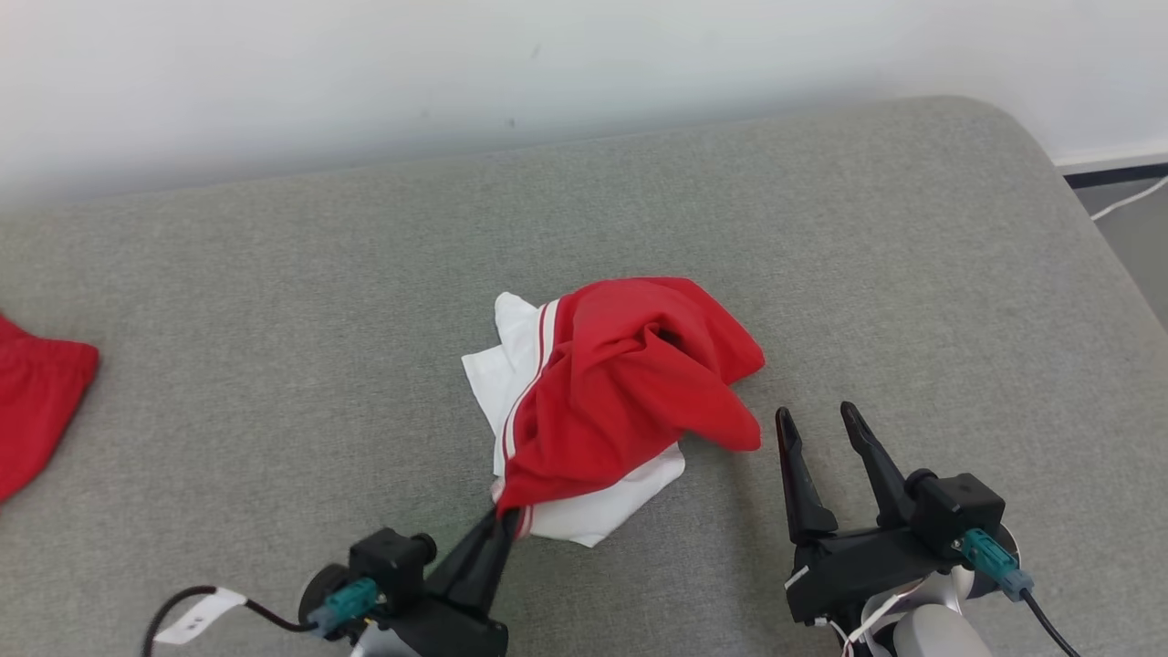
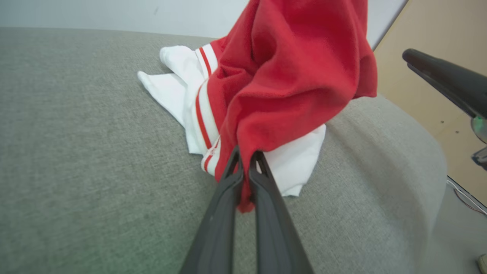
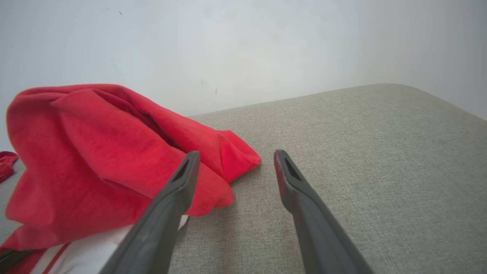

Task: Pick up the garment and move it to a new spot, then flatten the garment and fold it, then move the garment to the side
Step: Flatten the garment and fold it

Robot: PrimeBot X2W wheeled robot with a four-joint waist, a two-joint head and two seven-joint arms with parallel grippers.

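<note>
A crumpled red and white garment [image 1: 620, 392] lies in a heap near the middle of the grey padded surface [image 1: 274, 301]. My left gripper [image 1: 505, 518] is shut on the garment's near red edge, and the left wrist view shows red cloth [image 2: 281, 76] pinched between its two fingers [image 2: 228, 186]. My right gripper [image 1: 819, 420] stands open just right of the heap, with nothing between its fingers. In the right wrist view the garment [image 3: 95, 160] bulges at the left, close beside the left finger [image 3: 182, 182], and bare grey fabric lies between the tips.
Another red cloth [image 1: 32, 392] lies at the left edge of the surface. A pale wall [image 1: 547, 64] runs behind it. The surface rounds off at the far right, with floor and a white cable [image 1: 1127, 196] beyond.
</note>
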